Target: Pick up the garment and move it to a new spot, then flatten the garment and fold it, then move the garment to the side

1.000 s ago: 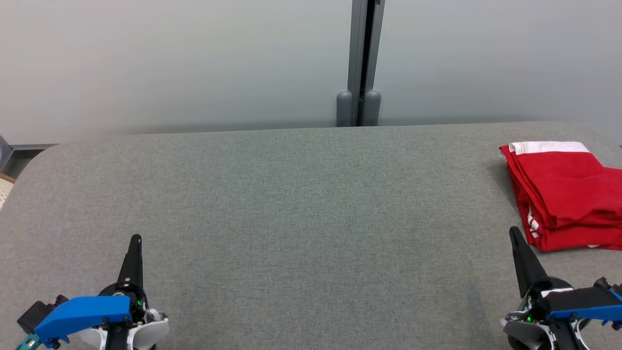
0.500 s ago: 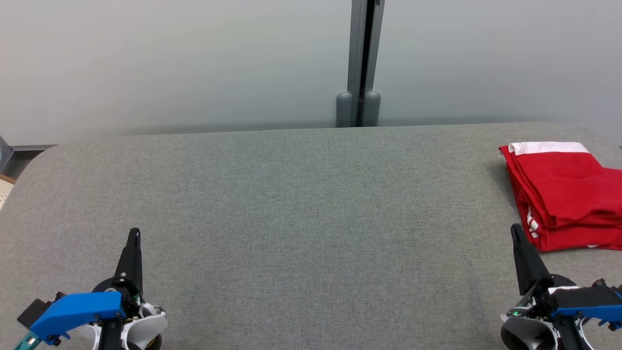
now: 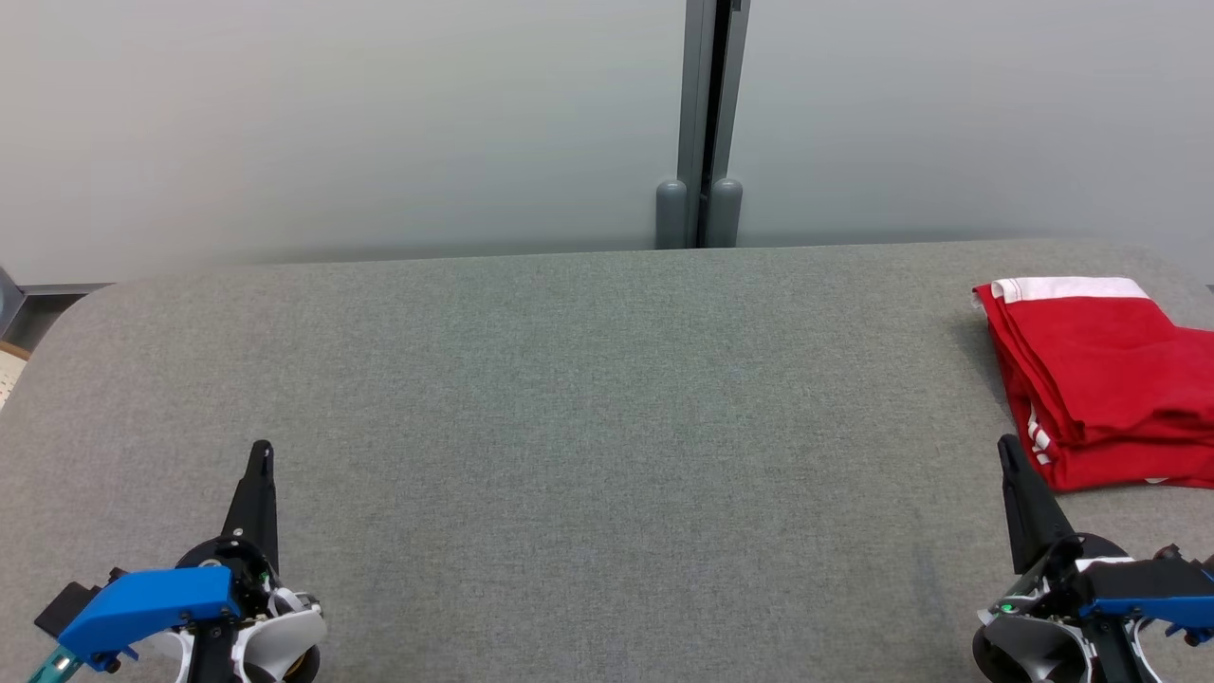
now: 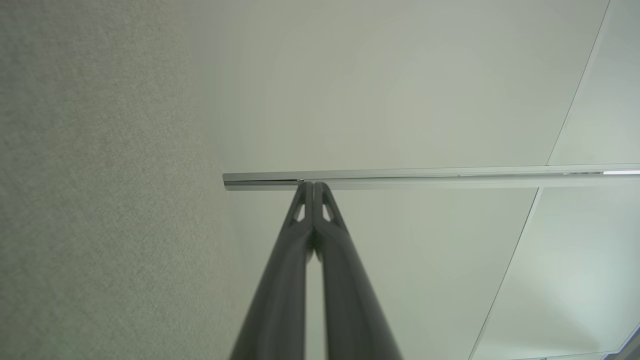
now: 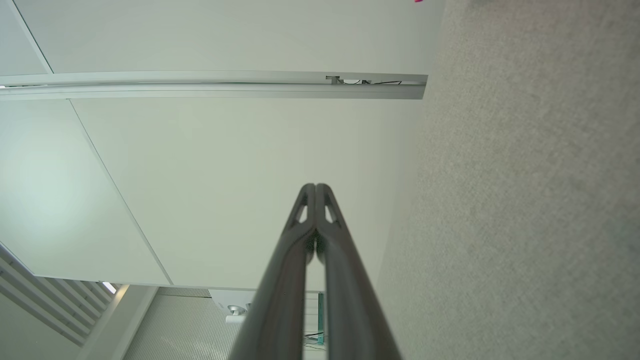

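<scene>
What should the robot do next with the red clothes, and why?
Probably nothing more than parking. The red garment already lies folded at the right side of the table, and the left hand and right hand are both shut, apart from it. I'd lower the arms to rest.

Dark tapered fingers [image 3: 254, 503] on left pincer [image 3: 261, 449] and right pincer [image 3: 1005, 445], blue covers [image 3: 152, 607], white housings [image 3: 289, 634].

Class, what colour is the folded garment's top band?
White, on a red garment; the band shows best in the head view.
</scene>
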